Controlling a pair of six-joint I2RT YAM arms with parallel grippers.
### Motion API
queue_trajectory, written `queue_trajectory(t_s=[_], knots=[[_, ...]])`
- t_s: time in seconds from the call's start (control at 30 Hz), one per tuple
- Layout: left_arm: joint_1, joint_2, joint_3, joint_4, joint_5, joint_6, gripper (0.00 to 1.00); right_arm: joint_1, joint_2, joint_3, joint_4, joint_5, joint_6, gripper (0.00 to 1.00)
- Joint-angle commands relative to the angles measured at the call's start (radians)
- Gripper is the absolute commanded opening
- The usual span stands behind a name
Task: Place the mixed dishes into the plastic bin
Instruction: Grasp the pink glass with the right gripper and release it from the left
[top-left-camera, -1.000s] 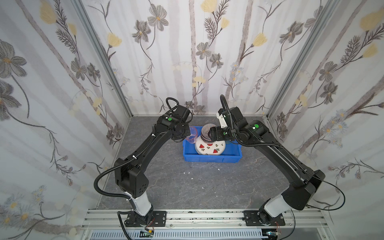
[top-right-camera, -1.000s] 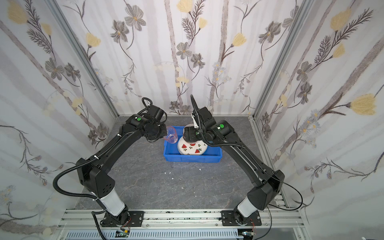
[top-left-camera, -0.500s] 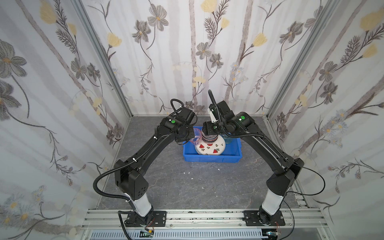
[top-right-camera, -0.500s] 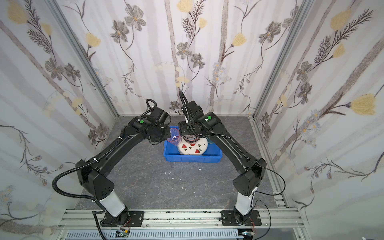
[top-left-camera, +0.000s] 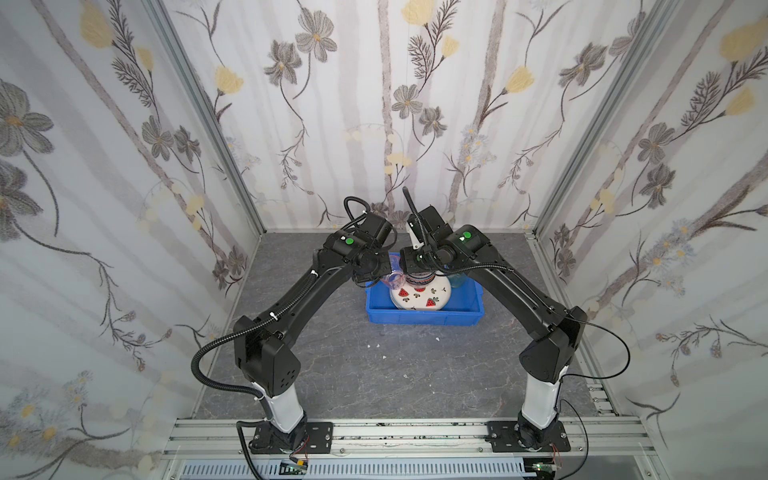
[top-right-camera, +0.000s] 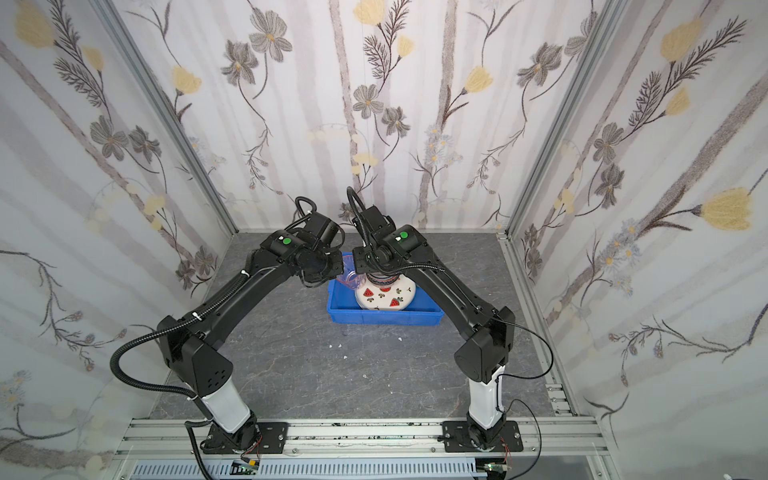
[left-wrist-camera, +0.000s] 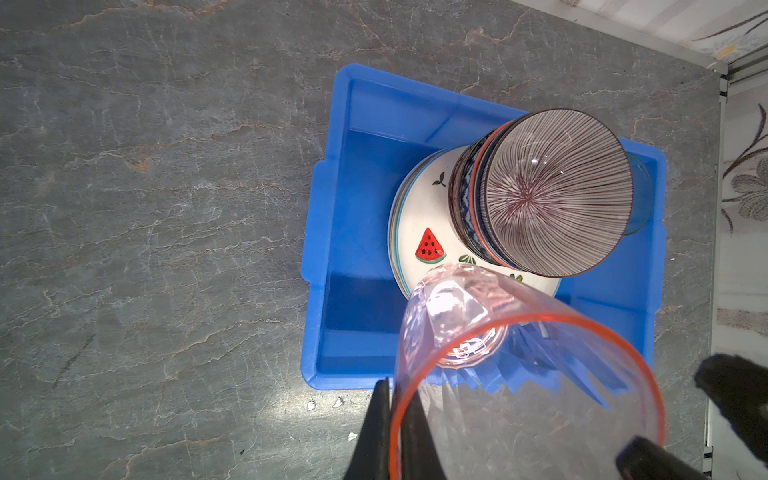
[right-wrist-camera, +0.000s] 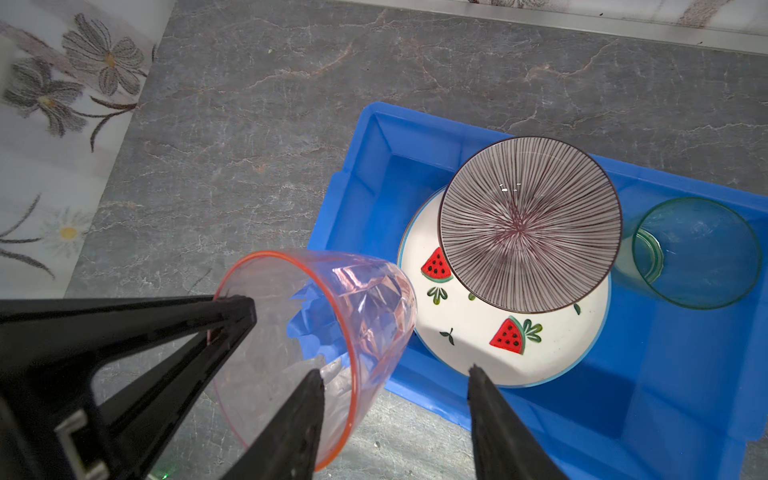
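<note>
- Left wrist view: pinching the orange rim of the pink cup with the left gripper, one finger inside, one outside, pressed tight.
- Holding that cup tipped on its side over the left rim of the blue bin.
- Seen in both top views: left arm and right arm bent up like an arch, wrists nearly meeting above the bin.
- Right wrist view: right gripper spread apart, gripping nothing, just beside the pink cup.
- Sitting in the bin: watermelon plate, a stack of bowls on it with the striped bowl on top, green cup upright beside them.
- Crowding the cup's bottom end: plate edge and bowl stack.
</note>
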Motion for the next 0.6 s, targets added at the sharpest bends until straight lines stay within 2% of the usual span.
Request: queue_trajectory(t_s=[0.0,0.23,0.43,0.57], knots=[[-0.001,0.012,0.018,0.001,0.017,-0.003,0.00,0.001,0.018,0.010,0.003,0.039,0.016,0.52],[-0.001,0.025,0.024,0.001,0.026,-0.004,0.00,0.002,0.042,0.012,0.004,0.081,0.029,0.37],[0.000,0.027,0.029,0.003,0.037,-0.007,0.00,0.002,0.081,0.045,-0.001,0.075,0.024,0.31],[0.000,0.027,0.029,0.003,0.039,-0.007,0.00,0.004,0.095,0.054,0.002,0.072,0.022,0.19]])
